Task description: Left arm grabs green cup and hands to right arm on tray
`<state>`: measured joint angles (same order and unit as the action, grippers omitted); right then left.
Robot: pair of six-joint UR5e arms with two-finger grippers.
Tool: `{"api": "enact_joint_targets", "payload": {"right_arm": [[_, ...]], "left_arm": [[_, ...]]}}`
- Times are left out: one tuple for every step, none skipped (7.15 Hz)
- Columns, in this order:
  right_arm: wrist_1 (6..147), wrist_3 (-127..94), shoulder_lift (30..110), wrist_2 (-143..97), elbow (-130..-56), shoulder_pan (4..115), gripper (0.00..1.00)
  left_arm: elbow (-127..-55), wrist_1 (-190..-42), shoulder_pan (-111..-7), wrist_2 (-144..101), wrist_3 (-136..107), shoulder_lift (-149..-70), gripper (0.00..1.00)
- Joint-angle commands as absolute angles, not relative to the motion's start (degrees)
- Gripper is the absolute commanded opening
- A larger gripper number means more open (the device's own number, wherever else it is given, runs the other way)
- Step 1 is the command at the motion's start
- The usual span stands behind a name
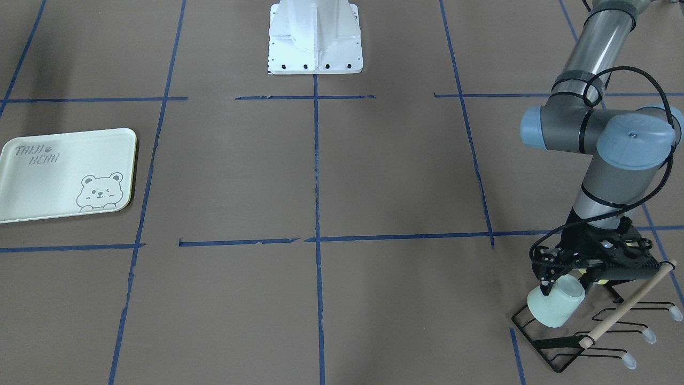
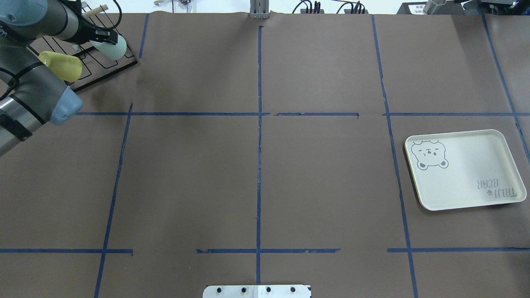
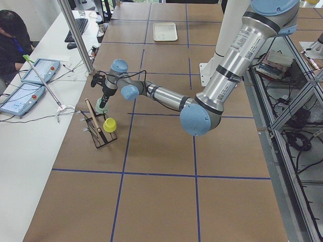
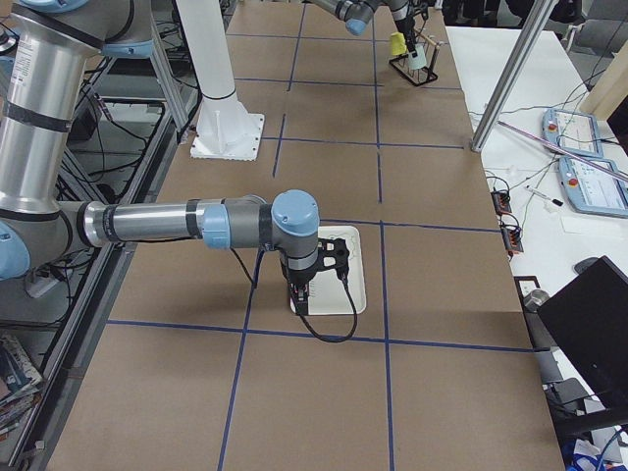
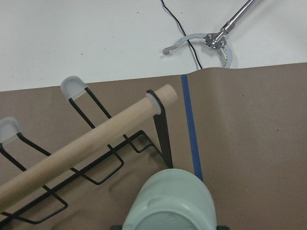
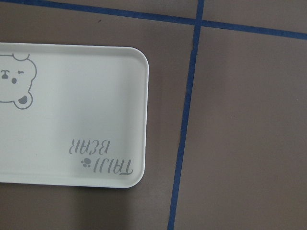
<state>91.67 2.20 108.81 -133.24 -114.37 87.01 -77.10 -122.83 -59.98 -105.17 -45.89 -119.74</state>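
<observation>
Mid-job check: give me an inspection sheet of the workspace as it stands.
Surface: brown paper table, blue tape grid.
Job's things: green cup tilted over the black wire rack; tray flat at the table's other end.
Clutter: yellow cup and wooden dowel on the rack.
Grippers: left gripper, jaws shut on the cup; right gripper over the tray, state unclear.
Cables: black cable loops along the left arm.
Surroundings: operator and teach pendants at a side bench.
</observation>
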Motion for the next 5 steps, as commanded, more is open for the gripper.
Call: {"api": "enact_joint_targets", "payload": {"right_arm": [[91.67,2.2,108.81,-133.24,-114.43,87.01,1.0],[91.58,2.2,108.81,-133.24,-114.43,87.01,1.0],[91.67,2.2,108.72,-133.24,-114.52,87.01,1.0],[91.67,1.94,108.63,-133.33,-114.52,87.01,1.0],[91.67,0.37,108.46,-134.37,-114.7,87.01,1.0]], "left_arm": [[-80.14,-122.43,-64.05,-110.89,-45.88,-118.66,0.48],[-83.55,-122.34,-65.9,-113.79,-45.79,-116.04,0.48],[-85.85,-121.91,-68.18,-117.3,-45.88,-114.88,0.48],[-89.61,-117.29,-69.94,-120.29,-45.88,-114.7,0.48],[-94.09,-112.46,-70.05,-121.28,-46.84,-114.61,0.48]]}}
